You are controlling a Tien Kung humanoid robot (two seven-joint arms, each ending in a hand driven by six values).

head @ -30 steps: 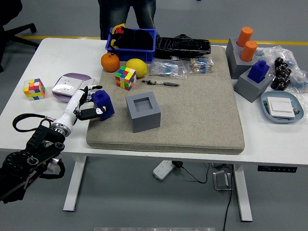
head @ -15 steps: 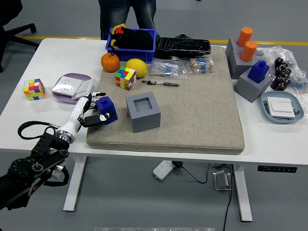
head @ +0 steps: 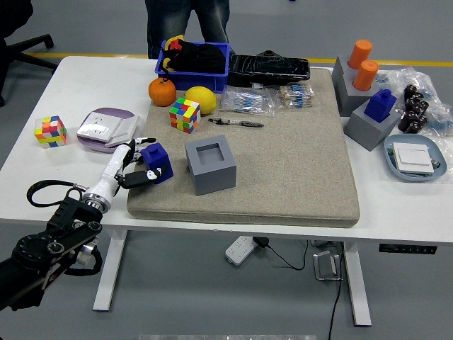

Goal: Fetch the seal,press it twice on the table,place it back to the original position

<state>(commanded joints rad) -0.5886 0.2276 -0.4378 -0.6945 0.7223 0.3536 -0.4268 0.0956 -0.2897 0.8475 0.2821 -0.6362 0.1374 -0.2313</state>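
The seal [head: 156, 163] stands on the mat [head: 297, 163], left of the holder [head: 210, 166].

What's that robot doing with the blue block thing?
The robot's left hand is wrapped around a small blue seal and holds it on the grey felt mat, near the mat's left edge. Right beside it is the grey square holder with an empty slot on top, which looks like where the seal belongs. The right arm is not in the picture. A person stands at the far side of the white table, touching nothing.
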